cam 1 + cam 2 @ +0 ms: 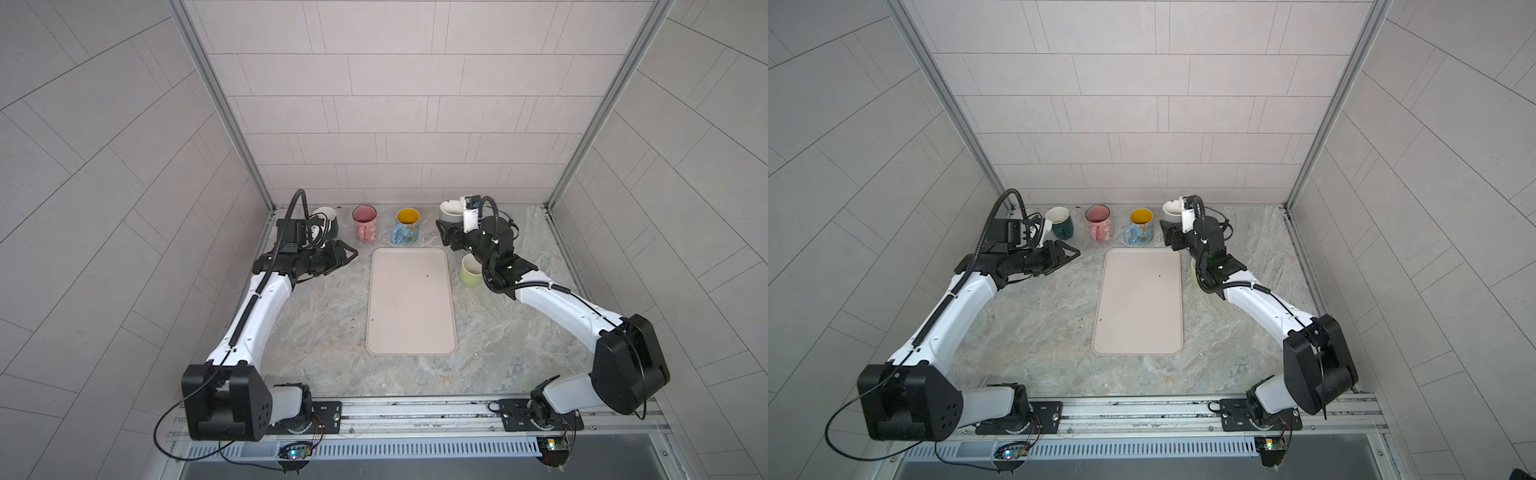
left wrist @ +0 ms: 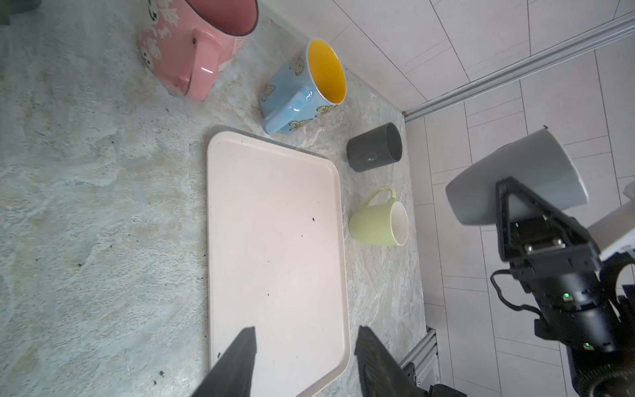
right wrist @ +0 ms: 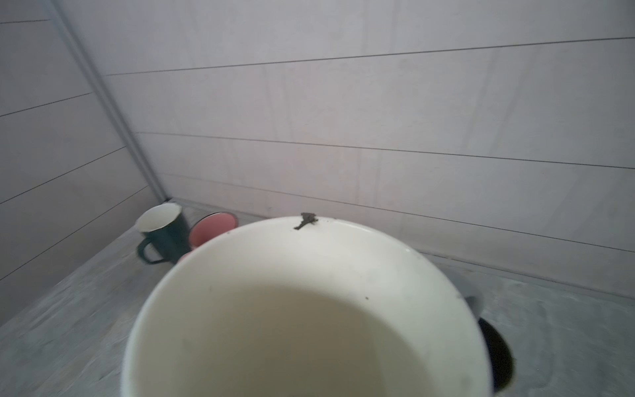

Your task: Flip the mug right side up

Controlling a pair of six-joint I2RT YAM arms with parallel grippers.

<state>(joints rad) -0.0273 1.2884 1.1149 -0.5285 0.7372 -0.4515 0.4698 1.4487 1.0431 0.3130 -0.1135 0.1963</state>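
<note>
The mug (image 1: 451, 209) (image 1: 1171, 209) is grey outside and white inside. It hangs above the back right of the counter, mouth upward and a little tilted. My right gripper (image 1: 451, 227) (image 1: 1170, 236) is shut on its wall; in the left wrist view one black finger (image 2: 515, 202) lies across the mug (image 2: 536, 161). In the right wrist view the mug's white inside (image 3: 309, 326) fills the lower part and hides the fingers. My left gripper (image 1: 348, 253) (image 1: 1072, 252) (image 2: 305, 343) is open and holds nothing, left of the tray.
A pink tray (image 1: 411, 332) lies mid-counter. Along the back wall stand a dark green mug (image 1: 328, 220), a pink mug (image 1: 365, 224) and a blue mug with a yellow inside (image 1: 405, 228). A light green mug (image 1: 471, 272) and a dark grey cup (image 2: 374, 147) stand right of the tray.
</note>
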